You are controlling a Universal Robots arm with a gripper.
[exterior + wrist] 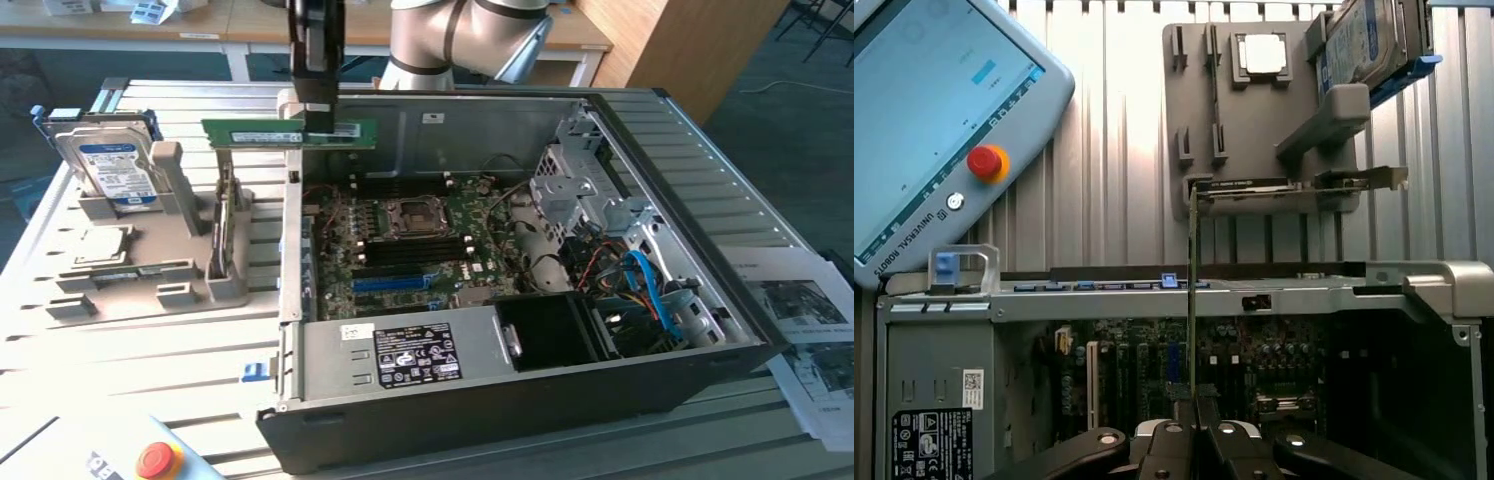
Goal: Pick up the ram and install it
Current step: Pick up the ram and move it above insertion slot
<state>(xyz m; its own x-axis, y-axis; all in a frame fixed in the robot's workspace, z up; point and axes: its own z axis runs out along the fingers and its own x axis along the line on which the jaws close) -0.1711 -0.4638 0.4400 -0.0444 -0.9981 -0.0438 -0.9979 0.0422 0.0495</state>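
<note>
Open computer case (467,412) lies on the slatted table (120,360), its motherboard (414,240) exposed. On the exterior view's left, a gray holder (134,285) carries a hard drive (114,170) and an upright card (224,225). The gripper (319,128) is clamped on the ram (267,133), held level in the air above the case wall beside the holder.

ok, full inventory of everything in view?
computer case: 1, black, open, centre
motherboard: 1, green, inside case
memory sticks: 2, green, one in the air above the case's side wall, one in holder
holder: 1, grey, on table, exterior view's left
hard drive: 1, silver with blue-white label, upright in holder
processor: 1, silver, flat on holder
control tablet: 1, grey with red button, on table
papers: a few, white, exterior view's right
arm: 1, grey, behind case
hand: 1, black, shut on memory stick
</note>
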